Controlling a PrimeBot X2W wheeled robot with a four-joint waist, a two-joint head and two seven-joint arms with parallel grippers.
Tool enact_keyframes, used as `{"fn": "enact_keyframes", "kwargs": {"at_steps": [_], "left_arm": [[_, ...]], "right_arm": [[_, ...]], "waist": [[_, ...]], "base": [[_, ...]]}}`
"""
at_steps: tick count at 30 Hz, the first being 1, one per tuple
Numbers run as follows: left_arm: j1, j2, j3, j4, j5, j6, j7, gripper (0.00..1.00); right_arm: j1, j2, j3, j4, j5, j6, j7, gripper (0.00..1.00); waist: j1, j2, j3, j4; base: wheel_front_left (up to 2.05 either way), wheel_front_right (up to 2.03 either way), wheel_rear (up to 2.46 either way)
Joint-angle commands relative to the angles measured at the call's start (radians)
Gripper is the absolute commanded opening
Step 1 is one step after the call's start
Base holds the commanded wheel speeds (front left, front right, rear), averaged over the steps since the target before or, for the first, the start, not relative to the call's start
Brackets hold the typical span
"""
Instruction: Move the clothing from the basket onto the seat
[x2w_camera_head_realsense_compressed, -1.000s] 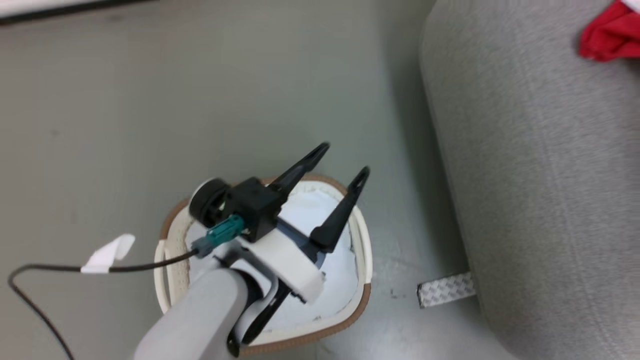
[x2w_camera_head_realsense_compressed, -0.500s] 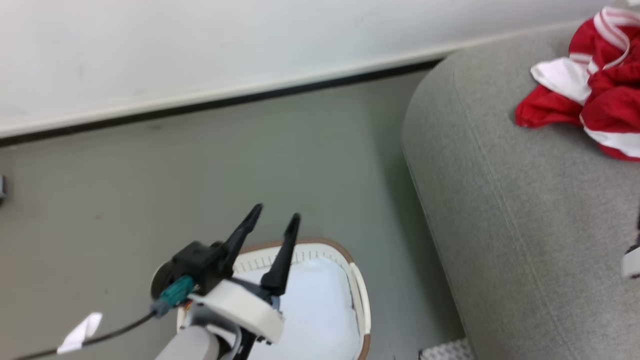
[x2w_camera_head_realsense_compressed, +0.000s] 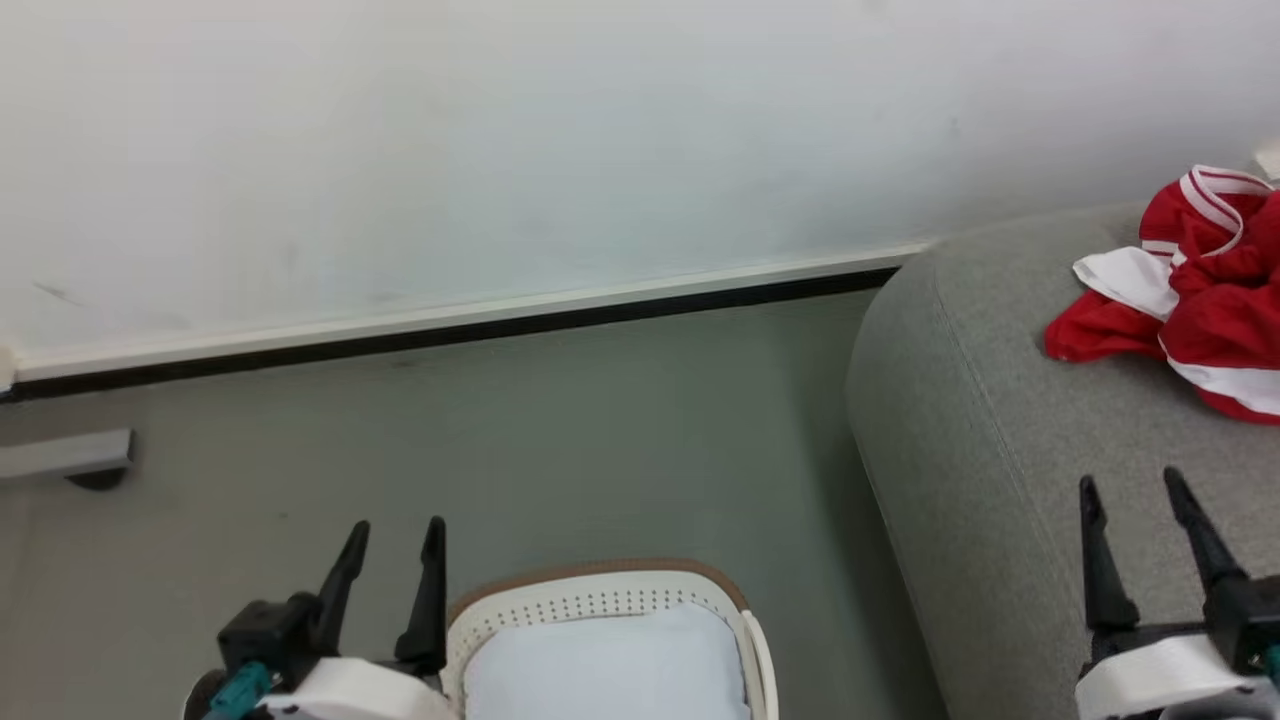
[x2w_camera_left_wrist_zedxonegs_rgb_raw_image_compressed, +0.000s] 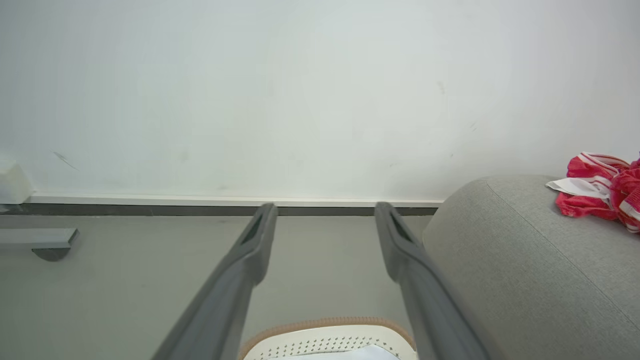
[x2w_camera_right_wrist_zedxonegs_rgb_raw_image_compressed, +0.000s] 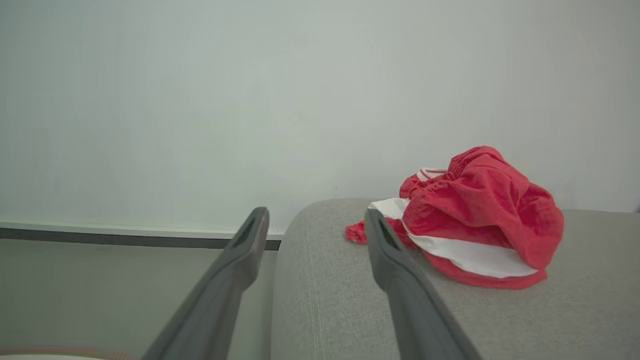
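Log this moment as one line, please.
clothing: on seat | basket: holds white liner | left gripper: open, empty | right gripper: open, empty

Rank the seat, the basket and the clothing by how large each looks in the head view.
1. the seat, by far the largest.
2 and 3. the basket and the clothing look about alike. The picture's edge cuts both, so they stay unranked.

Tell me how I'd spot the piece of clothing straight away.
Start at the big grey sofa on the right. Near its rounded end lies a crumpled garment. It is bright red with white stripes and panels, unlike the plain pale cloth in the basket on the floor.
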Motion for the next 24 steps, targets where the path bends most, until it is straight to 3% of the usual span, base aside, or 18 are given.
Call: {"fn": "enact_keyframes", "kwargs": {"at_steps": [1,7,13,24], "left_arm": [[0.022,-0.001,0.007,-0.002,0.013,0.001,-0.002,1.00],[0.125,-0.048,0.107,-0.019,0.107,-0.009,-0.002,1.00],[0.186,-0.089,0.187,-0.010,0.168,-0.062,-0.002,1.00],[0.222,-0.148,0.267,0.003,0.248,-0.122,-0.002,1.00]], "right_arm": [[0.018,0.004,0.003,0.004,-0.008,-0.003,0.001,1.00],[0.105,0.021,0.037,0.010,-0.037,-0.002,0.001,1.00],[0.145,0.031,0.054,0.001,-0.045,-0.003,0.001,1.00],[0.147,0.033,0.066,0.021,-0.002,-0.003,0.001,1.00]], "waist": [[0.0003,0.0000,-0.019,0.011],[0.0003,0.0000,-0.070,0.024],[0.0003,0.0000,-0.090,0.034],[0.0003,0.0000,-0.108,0.047]], "base": [[0.00,0.00,0.00],[0.00,0.00,0.00],[0.00,0.00,0.00],[0.00,0.00,0.00]]}}
